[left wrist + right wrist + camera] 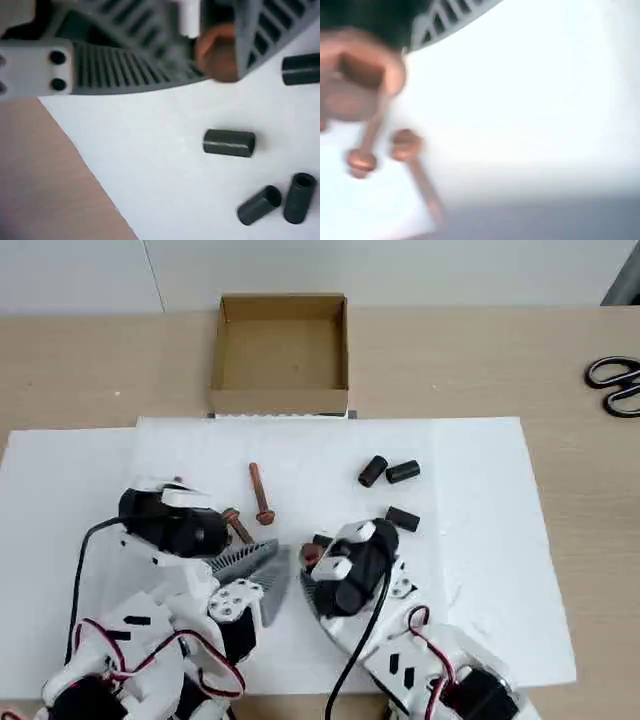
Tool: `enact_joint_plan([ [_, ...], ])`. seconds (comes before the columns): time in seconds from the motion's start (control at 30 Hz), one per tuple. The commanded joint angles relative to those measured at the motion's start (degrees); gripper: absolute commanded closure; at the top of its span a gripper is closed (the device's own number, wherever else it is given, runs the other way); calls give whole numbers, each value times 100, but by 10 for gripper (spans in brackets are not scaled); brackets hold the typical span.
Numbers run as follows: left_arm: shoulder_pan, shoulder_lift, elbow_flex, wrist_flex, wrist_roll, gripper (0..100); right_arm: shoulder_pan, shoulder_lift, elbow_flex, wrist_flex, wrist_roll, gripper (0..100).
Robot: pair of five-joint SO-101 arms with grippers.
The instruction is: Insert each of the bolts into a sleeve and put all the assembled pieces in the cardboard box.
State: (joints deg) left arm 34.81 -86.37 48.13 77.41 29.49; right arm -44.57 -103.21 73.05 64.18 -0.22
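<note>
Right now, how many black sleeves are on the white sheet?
4: one sleeve alone, two side by side, one by the jaws. More may be hidden.

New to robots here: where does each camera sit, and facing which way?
High view: fixed above, looking down on the table, cardboard box, left arm and right arm.
Left wrist view: on the left arm, looking past the left end effector at sleeves.
Right wrist view: on the right arm, looking past the right end effector at two bolts.
Shared: the high view shows those sleeves and bolts too.
</note>
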Motion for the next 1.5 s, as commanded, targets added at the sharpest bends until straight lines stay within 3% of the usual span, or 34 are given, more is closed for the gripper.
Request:
enact_joint_plan([
  [0.0,-404,-35,-171,18,-114,995,338,-31,-255,-145,35,995],
  [0.5,-3042,-35,1007,-26,-1996,994,1666,13,-123,-251,-686,995],
  [0.67,-3596,-35,1956,-484,-2409,994,1771,901,-431,-857,-712,995],
  [1.03,-3692,-35,3125,-1451,-2444,994,1780,4426,-2646,-1745,-589,995],
  [1.17,-3692,-35,3398,-1635,-2444,994,2000,5358,-3147,-2378,-185,995],
  [1.47,-3692,-35,3855,-2022,-2444,994,2413,7644,-4844,-3134,-149,995],
])
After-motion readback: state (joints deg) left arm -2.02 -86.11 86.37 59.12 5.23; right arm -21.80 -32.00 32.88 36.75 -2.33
